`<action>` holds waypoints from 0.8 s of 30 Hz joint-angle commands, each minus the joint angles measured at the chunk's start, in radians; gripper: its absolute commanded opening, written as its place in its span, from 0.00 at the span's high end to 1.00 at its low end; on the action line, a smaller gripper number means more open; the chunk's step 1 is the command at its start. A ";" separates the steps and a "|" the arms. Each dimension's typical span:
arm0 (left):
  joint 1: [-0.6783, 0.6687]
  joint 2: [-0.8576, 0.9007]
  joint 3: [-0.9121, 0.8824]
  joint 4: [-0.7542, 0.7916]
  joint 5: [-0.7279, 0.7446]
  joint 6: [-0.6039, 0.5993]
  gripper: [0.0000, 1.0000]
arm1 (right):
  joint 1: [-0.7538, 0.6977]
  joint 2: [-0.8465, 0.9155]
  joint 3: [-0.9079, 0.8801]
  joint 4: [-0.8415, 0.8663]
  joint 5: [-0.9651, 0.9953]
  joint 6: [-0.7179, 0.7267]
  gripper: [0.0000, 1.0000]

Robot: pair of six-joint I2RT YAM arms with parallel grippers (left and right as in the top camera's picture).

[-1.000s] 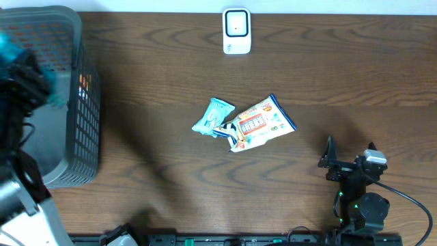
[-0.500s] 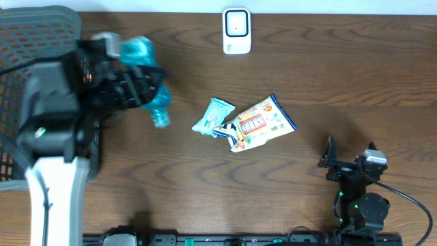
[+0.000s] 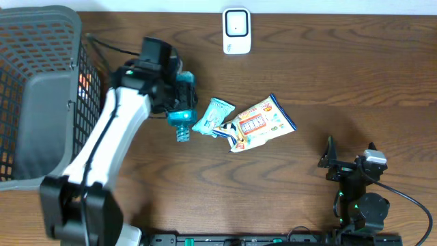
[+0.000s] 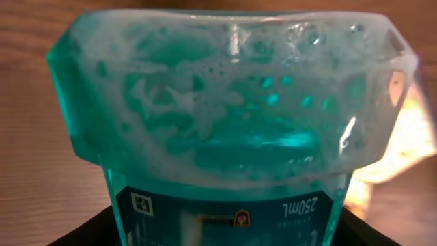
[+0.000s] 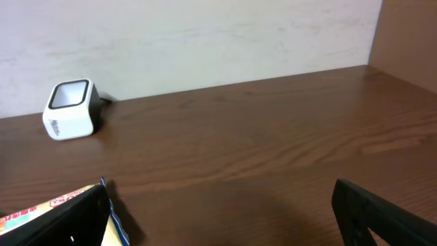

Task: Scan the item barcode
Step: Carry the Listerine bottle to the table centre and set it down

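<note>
In the overhead view, you are holding the teal bottle in your left claw, which is clenching around it. The bottle is hanging over the counter, with its cap pointing toward the near edge. It is just beside the blue packet, on the basket's side of it, and whether they are touching you cannot tell. The snack bag is lying against the other side of the packet. The gray basket is standing at the left edge. The white scanner is sitting at the far edge, well apart from the bottle. Your right claw is resting near the front right, its jaws released and nothing between them.

In the left wrist view, the bottle is filling almost the whole picture. Foam is clinging to the teal liquid, and the label is showing "250mL" upside down. The dark fingers are pressing on both lower sides.

In the right wrist view, the fingers are standing wide apart. The scanner is facing you by the wall, and a corner of the snack bag is peeking in at the lower left.
</note>
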 commanded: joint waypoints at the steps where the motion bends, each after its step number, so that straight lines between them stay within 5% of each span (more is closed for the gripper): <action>1: -0.012 0.062 0.007 0.006 -0.105 -0.009 0.56 | -0.011 -0.003 -0.001 -0.004 -0.002 -0.013 0.01; 18: -0.084 0.298 0.007 0.070 -0.150 -0.006 0.56 | -0.011 -0.003 -0.001 -0.004 -0.002 -0.013 0.01; 24: -0.114 0.297 0.007 0.069 -0.186 -0.005 0.39 | -0.011 -0.003 -0.001 -0.004 -0.002 -0.013 0.01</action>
